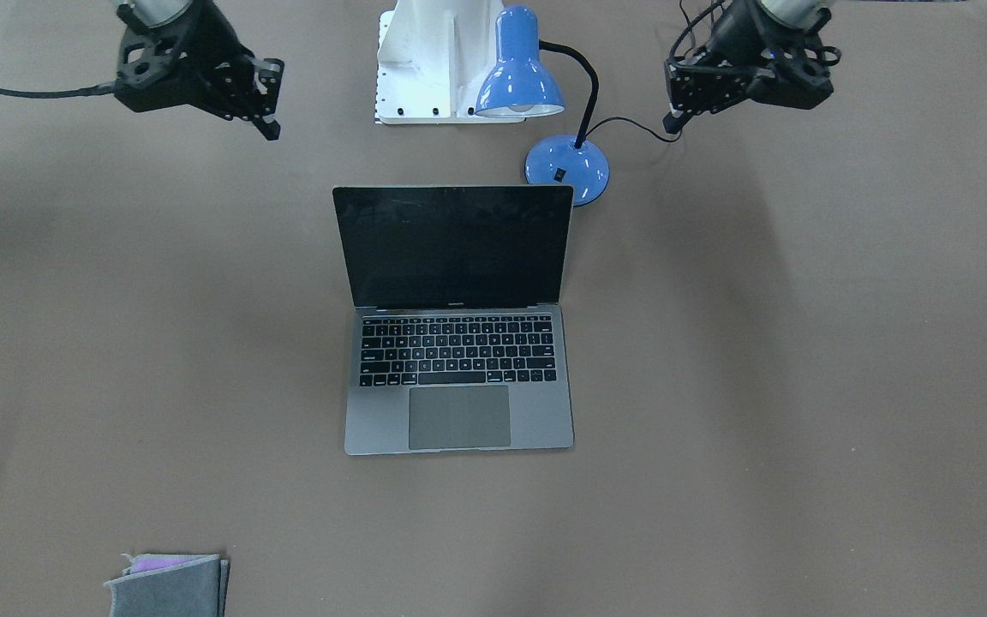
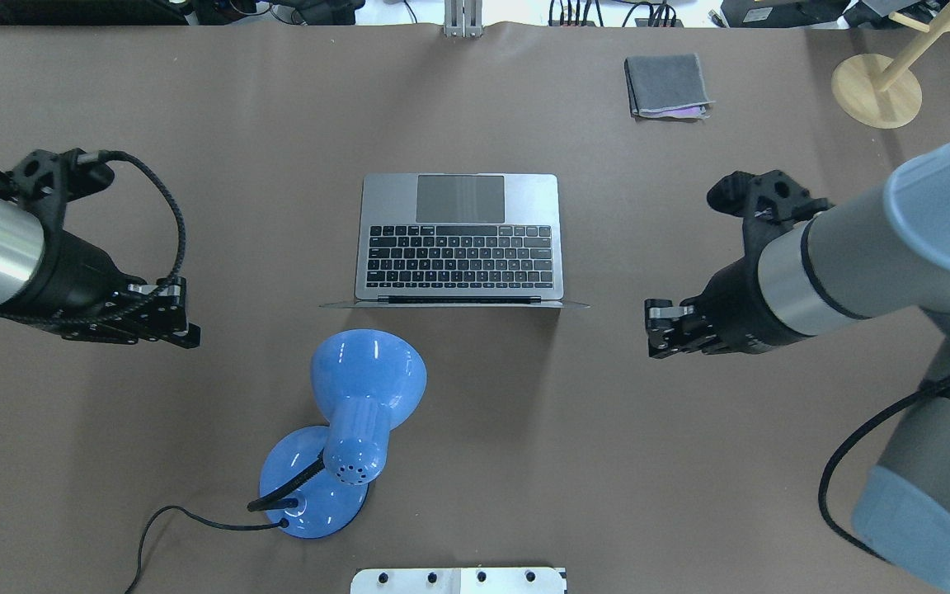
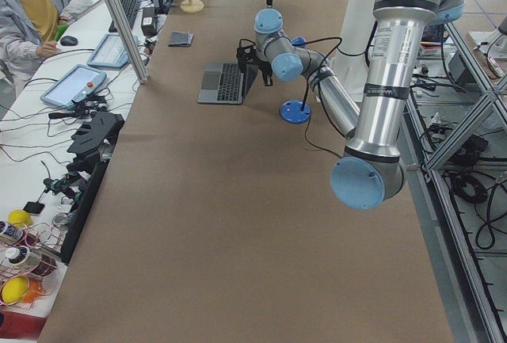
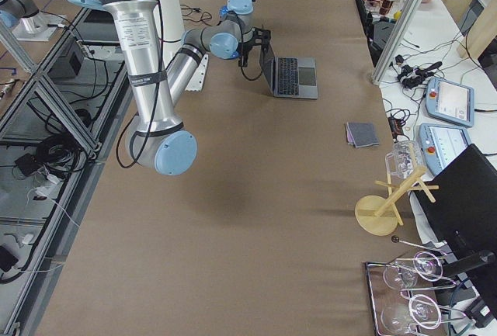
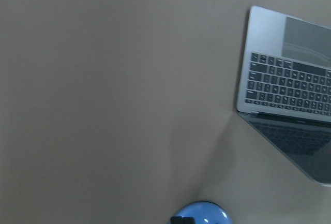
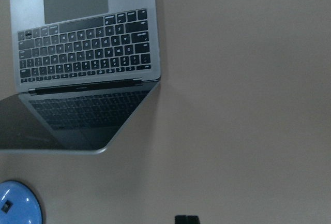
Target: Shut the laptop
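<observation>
- Two grippers hang above the table, one to each side of the laptop [image 2: 458, 247], and neither touches it. The left gripper [image 2: 182, 318] and the right gripper [image 2: 655, 328] are both well apart from it.
- Both grippers are shut. Neither holds anything.
- The laptop sits mid-table with its base flat and its trackpad end away from the robot. Its lid [image 1: 452, 247] stands open, close to upright, with the dark screen facing the operators' side.
- A blue desk lamp [image 2: 343, 429] stands on the robot's side of the lid, toward the left arm. Its shade is near the back of the lid but apart from it. A grey felt pouch [image 2: 666, 85] lies far off, near the table's far edge.
- By my reading, the closing has not begun and this is the approach step.
- The next move calls for one gripper to come in behind the lid's top edge and press it forward and down onto the keys.
- The right side looks the freer path, since the lamp crowds the left.
</observation>
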Robot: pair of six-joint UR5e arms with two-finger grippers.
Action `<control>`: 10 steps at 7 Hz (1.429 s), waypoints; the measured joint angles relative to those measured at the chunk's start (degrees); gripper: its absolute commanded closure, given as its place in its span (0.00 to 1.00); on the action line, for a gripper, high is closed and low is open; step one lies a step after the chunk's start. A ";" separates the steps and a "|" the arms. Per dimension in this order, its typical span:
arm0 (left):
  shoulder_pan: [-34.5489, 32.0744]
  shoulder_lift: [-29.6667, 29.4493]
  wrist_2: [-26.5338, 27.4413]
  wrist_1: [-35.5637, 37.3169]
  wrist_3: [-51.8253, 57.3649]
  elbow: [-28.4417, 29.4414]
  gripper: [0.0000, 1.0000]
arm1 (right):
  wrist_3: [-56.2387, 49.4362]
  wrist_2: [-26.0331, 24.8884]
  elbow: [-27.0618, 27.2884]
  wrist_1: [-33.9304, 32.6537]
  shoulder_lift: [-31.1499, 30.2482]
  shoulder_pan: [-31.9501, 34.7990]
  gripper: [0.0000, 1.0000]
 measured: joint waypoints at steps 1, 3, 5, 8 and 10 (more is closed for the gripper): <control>2.07 -2.28 1.36 0.11 -1.43 1.28 1.00 | 1.68 -2.47 -0.44 -0.07 1.39 -3.04 1.00; 3.38 -6.71 2.18 0.22 -2.52 5.07 1.00 | 2.49 -5.71 -3.26 -0.18 4.35 -4.85 1.00; 3.58 -9.94 2.33 0.19 -2.73 8.61 1.00 | 2.51 -7.42 -6.75 0.06 6.70 -4.77 1.00; 4.18 -12.43 3.23 0.18 -2.77 11.28 1.00 | 1.92 -7.69 -10.18 0.23 9.10 -2.78 1.00; 4.69 -14.65 4.43 0.13 -2.75 13.79 1.00 | 1.52 -7.64 -12.12 0.24 10.16 -1.64 1.00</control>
